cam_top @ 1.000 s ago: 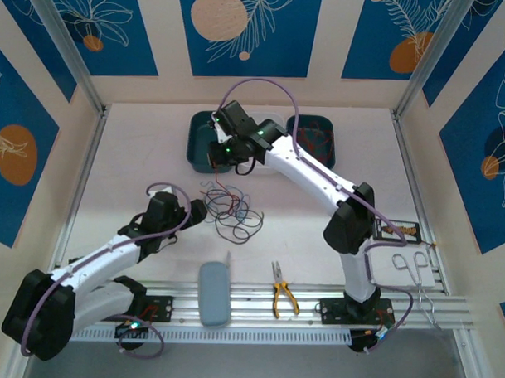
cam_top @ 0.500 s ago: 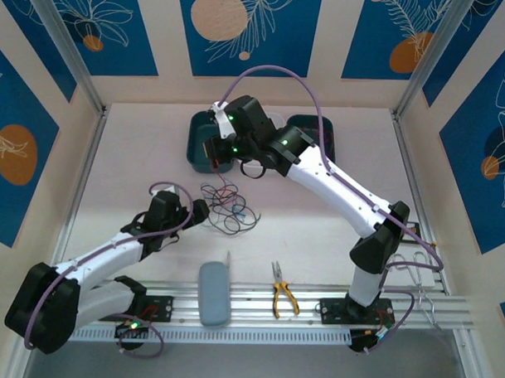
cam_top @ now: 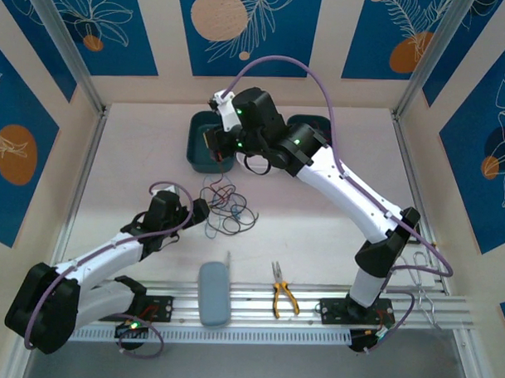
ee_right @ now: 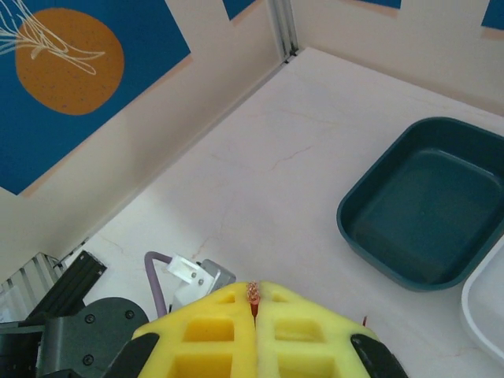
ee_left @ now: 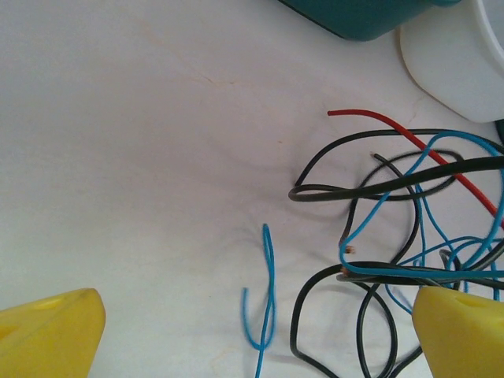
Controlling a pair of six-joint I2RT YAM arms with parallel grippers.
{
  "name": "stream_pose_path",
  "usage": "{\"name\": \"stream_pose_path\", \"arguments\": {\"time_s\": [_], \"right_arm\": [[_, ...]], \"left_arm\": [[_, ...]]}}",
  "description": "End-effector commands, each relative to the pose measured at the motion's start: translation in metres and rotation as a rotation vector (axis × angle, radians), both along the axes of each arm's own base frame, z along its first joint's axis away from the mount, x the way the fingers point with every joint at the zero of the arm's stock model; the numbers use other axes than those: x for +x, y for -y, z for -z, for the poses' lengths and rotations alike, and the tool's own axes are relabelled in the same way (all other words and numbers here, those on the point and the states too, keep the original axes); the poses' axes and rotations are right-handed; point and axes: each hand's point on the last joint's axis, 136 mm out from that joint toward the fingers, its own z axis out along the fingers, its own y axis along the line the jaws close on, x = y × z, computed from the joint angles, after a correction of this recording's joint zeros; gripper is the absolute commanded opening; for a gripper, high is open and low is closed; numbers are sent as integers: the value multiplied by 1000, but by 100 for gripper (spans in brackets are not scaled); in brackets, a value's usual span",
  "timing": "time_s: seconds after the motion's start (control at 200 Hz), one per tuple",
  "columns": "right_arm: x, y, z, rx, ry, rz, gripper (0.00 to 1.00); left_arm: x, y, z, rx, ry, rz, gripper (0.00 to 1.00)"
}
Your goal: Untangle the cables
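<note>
Right gripper [ee_right: 253, 302] is pressed together on a red cable end [ee_right: 253, 292]; a bare copper tip pokes out between the pads. The claw hangs over the teal tray [cam_top: 193, 145].

The rest of the cables [cam_top: 229, 208] are one loose black/blue/red tangle on the table just in front of that tray, on the arms' side. A thin line seems to run from the claw down into the pile, so I judge the pinched strand's long axis goes from tray to tangle. It's too thin to trace fully.

The pull depends on this: the pile lies below and in front of the tray, so lifting back over the tray draws the strand out lengthwise.

Left gripper [ee_left: 256, 315] is spread wide and empty, in front of the tray at the tangle's left edge. Most loops sit by its right finger, and a short blue piece [ee_left: 266, 291] lies between its fingers. It's the nearer arm for pinning the pile.

Vs a second ago: the right wrist has swung further back over the tray, the loops have drawn in toward the tray, and the left arm hasn't moved.
</note>
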Motion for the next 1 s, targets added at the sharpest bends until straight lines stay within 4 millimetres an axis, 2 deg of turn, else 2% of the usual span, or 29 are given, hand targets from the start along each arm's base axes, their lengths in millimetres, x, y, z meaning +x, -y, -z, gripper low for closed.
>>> {"name": "stream_pose_path", "arguments": {"time_s": [0.0, 0.265, 0.515, 0.625, 0.7, 0.835, 0.995], "right_arm": [[-10, 10, -49, 75, 101, -14, 0], [-17, 12, -81, 108, 166, -47, 0], [-20, 16, -95, 97, 197, -62, 0], [-20, 16, -94, 93, 195, -65, 0], [-20, 16, -92, 89, 190, -65, 0], [-22, 16, -91, 92, 184, -69, 0], [-23, 16, -92, 102, 181, -77, 0]], "left_arm": [[4, 2, -8, -10, 33, 18, 100], [3, 1, -11, -11, 42, 15, 100], [3, -1, -23, -3, 88, 29, 100], [6, 7, -45, -21, 186, 83, 100], [8, 14, -67, -47, 287, 132, 98], [8, 26, -110, -104, 471, 202, 89], [6, 42, -133, -75, 561, 332, 81]]}}
